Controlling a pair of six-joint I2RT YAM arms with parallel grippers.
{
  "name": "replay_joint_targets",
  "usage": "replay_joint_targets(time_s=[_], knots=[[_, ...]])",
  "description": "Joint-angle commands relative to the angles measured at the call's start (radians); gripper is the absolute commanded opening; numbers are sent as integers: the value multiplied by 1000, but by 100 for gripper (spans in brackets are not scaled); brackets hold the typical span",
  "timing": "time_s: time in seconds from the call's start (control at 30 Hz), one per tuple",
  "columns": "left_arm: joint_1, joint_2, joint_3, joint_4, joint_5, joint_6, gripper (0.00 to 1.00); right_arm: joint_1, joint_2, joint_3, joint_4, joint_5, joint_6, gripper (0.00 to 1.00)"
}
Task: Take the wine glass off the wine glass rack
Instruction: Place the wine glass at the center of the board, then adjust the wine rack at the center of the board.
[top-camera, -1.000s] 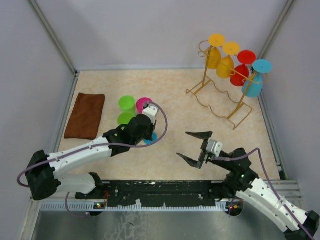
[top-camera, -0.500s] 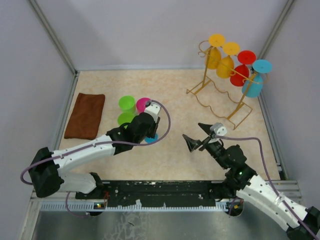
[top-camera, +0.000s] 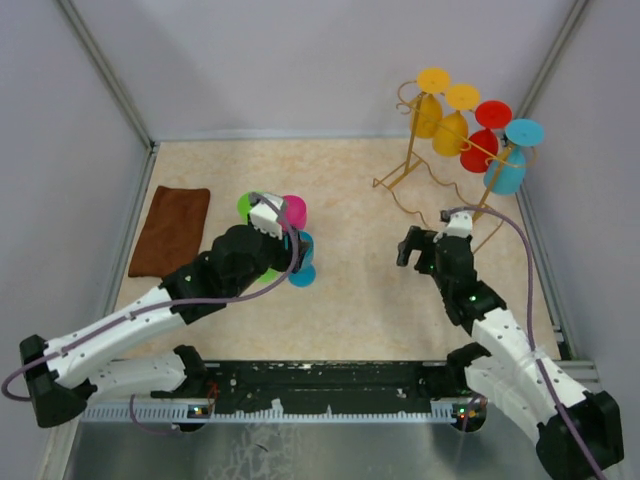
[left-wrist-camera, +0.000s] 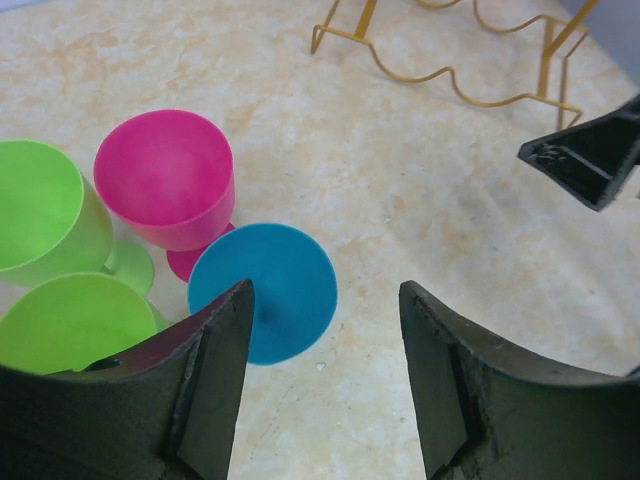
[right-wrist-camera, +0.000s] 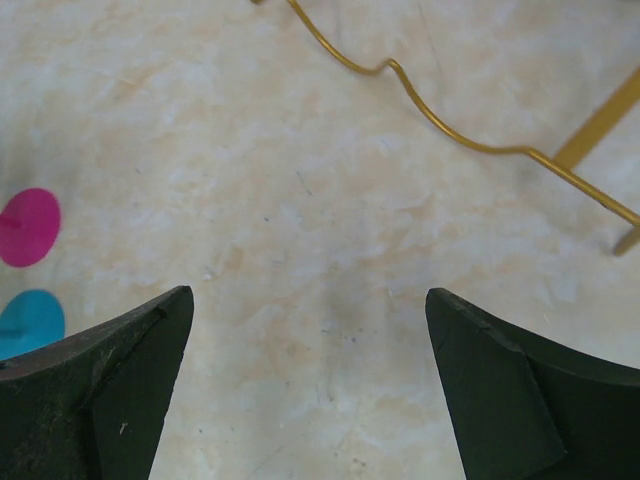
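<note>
So, wine glass rack (top-camera: 440, 195): I see it standing at the far right of the table (top-camera: 350, 170), close to the right wall. It is golden wire with wavy rails and curled ends.
Glasses on the rack: four hang upside down from the top rail, feet up and bowls down. From the far end I count a yellow glass (top-camera: 426, 115), a second yellow glass (top-camera: 450, 133), a red glass (top-camera: 479, 150) and a blue hanging glass (top-camera: 505, 172).
Right gripper (right-wrist-camera: 310, 310): its fingers are spread wide with nothing between them. My wrist view shows it over bare table just short of the rack's lower wavy rail, touching neither the wire nor any glass.
Left gripper (left-wrist-camera: 322, 300): released and carrying nothing. It sits over the cluster of loose glasses at mid-left, well apart from the rack.
Loose glasses: a pink glass (left-wrist-camera: 165, 180) stands upright, crowded against a green glass (left-wrist-camera: 40, 215) and a nearer green glass (left-wrist-camera: 70, 320).
Blue glass (left-wrist-camera: 262, 292): its open bowl sits just beside the pink glass and partly between the left fingers in the wrist view. That glass stands upright.
Brown cloth (top-camera: 172, 230): flat on the table's left side, apart from the loose glasses.
</note>
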Motion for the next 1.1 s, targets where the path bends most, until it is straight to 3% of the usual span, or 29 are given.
replay_joint_targets(time_s=[0.0,0.27,0.53,0.77,1.07], knots=[[1,-118,-46,-28,52,-23,68,-159,22,51,-87,-119,145,99],[2,-287,-115,-136,6,-46,74,-328,-18,-28,21,-38,201,99],[3,-418,-157,-264,-76,-57,82,-477,53,-124,284,-9,224,99],[3,-585,-215,-309,-117,-60,94,-586,201,-109,471,-101,198,99],[3,-665,-242,-327,-152,-87,97,-658,413,-6,510,-250,193,99]])
